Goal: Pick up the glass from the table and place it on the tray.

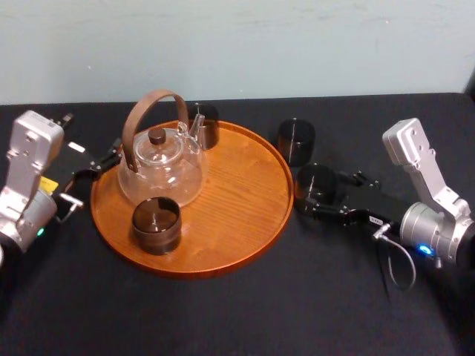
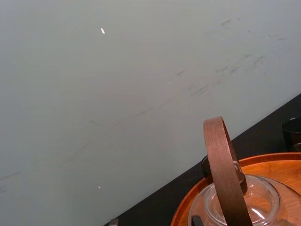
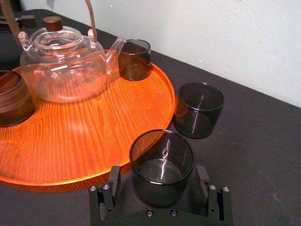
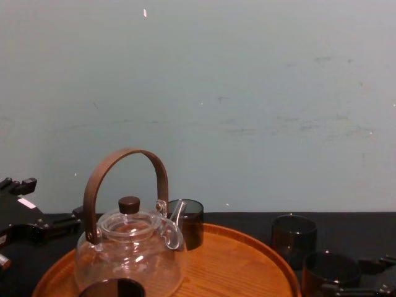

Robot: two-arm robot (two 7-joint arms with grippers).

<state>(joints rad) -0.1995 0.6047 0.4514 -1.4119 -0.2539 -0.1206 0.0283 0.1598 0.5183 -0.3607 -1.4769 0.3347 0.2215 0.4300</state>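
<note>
With the left gripper (image 1: 100, 165) idle left of the tray (image 3: 70, 136), the right gripper (image 3: 159, 178) flanks the glass (image 3: 162, 160) on the table (image 3: 263, 155) just right of it, fingers (image 3: 203, 178) spread; next, probably squeeze and lift leftward.

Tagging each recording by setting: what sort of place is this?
Likely a lab test bench, not a kitchen: black-covered table against a bare scuffed wall, teapot staged on a wooden tray.

We see soft, even light: white glints on the clear glass teapot (image 3: 63, 68) and the nearest smoky dark glass tumbler (image 3: 162, 167), pale sheen on the round orange-brown wooden tray (image 3: 94, 136).
</note>
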